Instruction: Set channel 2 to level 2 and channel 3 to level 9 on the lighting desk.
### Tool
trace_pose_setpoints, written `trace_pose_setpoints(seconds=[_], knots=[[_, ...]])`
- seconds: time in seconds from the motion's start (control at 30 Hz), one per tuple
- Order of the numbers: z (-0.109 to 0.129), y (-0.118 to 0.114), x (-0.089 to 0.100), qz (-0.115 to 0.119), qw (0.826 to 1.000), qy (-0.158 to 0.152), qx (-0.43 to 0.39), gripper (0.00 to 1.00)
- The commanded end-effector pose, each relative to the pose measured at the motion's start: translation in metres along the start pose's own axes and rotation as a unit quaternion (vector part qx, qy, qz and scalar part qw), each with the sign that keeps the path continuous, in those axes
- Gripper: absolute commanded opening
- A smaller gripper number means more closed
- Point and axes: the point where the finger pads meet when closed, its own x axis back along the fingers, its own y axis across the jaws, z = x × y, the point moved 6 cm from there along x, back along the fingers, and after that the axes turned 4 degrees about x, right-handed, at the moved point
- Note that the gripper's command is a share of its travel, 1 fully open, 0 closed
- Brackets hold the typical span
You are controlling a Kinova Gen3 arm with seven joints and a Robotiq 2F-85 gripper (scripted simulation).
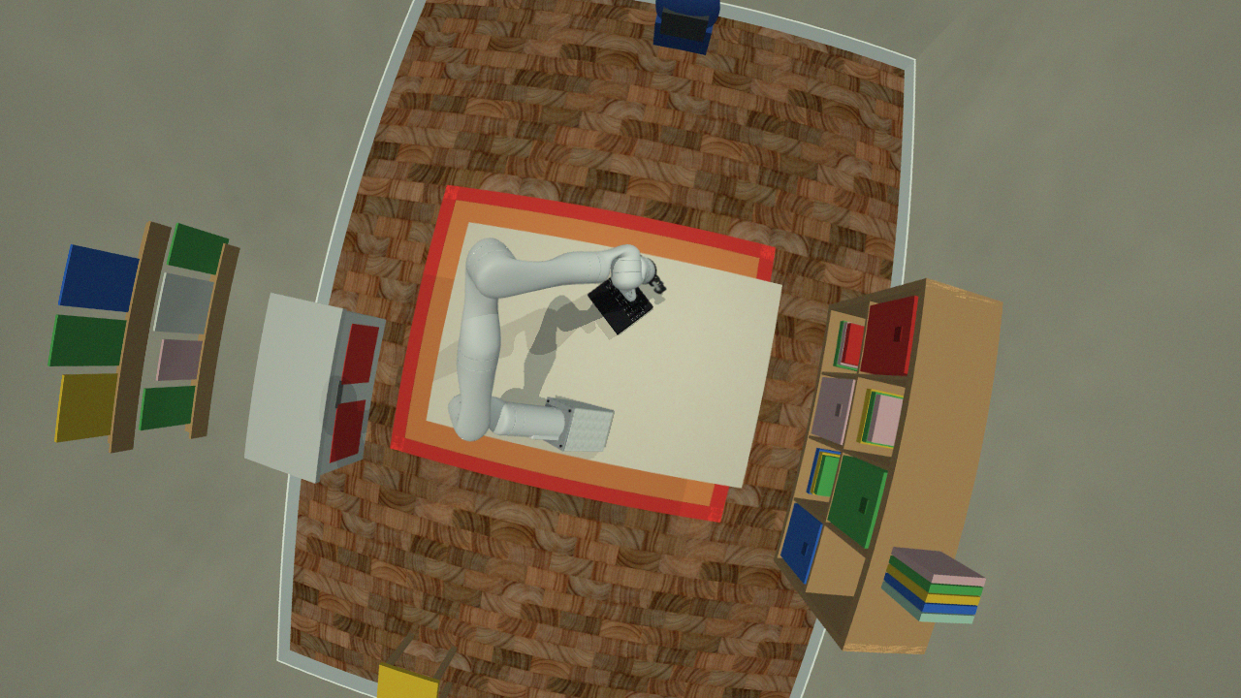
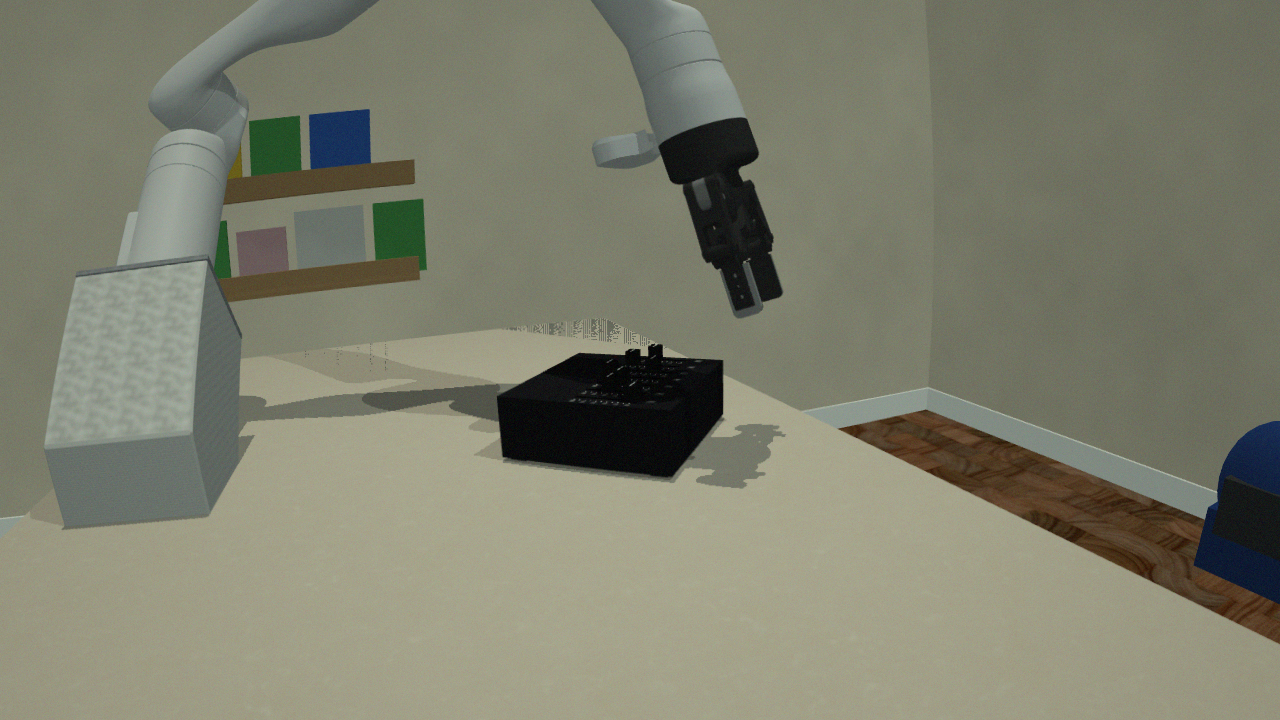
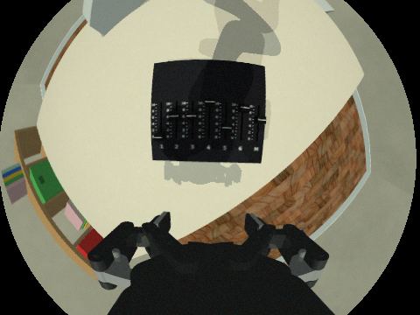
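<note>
The black lighting desk (image 2: 610, 412) stands upright on the beige table top, near the table's far edge; it also shows in the overhead view (image 1: 620, 307) and in the wrist view (image 3: 208, 112). It carries a row of several faders with thin light cap lines (image 3: 206, 119), standing at differing heights; the leftmost cap sits lowest. The level marks are too small to read. My gripper (image 2: 750, 291) is open and empty, hanging in the air above and just beyond the desk's right side, clear of it. Its fingers show spread wide at the bottom of the wrist view.
The arm's grey base block (image 2: 138, 394) stands on the table to the left. The table edge and wood floor (image 2: 1029, 483) lie just right of the desk. A blue object (image 2: 1248, 519) sits on the floor at right. Wall shelves (image 2: 313, 214) hang behind.
</note>
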Motion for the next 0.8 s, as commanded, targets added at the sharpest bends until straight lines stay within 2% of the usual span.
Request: trace_pose_setpoints(seconds=[0.0,0.47,0.63,0.77], knots=[[0.000,0.000,0.002,-0.001,1.000,0.000,0.008,1.00],[0.010,0.004,0.009,-0.015,0.992,0.019,0.120,1.00],[0.016,0.006,0.014,-0.027,0.979,0.031,0.198,1.00],[0.023,0.008,0.020,-0.038,0.961,0.040,0.272,1.00]])
